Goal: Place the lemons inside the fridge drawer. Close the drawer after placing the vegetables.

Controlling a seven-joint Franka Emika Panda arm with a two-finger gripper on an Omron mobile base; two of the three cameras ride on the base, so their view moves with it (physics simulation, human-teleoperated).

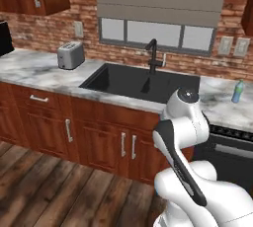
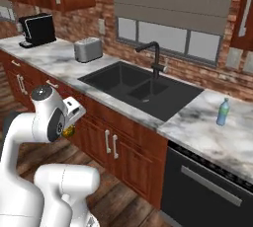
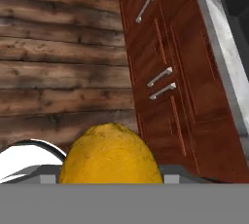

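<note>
Brick-walled kitchen, marble counter (image 2: 59,60) over wood cabinets (image 1: 104,137) | black sink (image 2: 143,90) at 12 o'clock | toaster (image 1: 70,55) at 10 o'clock | bottle (image 2: 223,112) at 3 o'clock | gripper (image 2: 70,128) clamped around lemon (image 3: 111,155), held at 6 o'clock in hand view, above plank floor (image 3: 58,72).

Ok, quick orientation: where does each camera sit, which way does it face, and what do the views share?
Left base view: behind the arm on its left, facing the sink counter; the white arm rises lower right.
Right base view: behind on its right, same counter; the arm's white links rise lower left, a lemon tucked beside the wrist.
Hand view: on the hand, looking down at the wood floor and cabinet doors; the pincer holds that lemon.
Shared: both base views show the sink, toaster and bottle.
</note>
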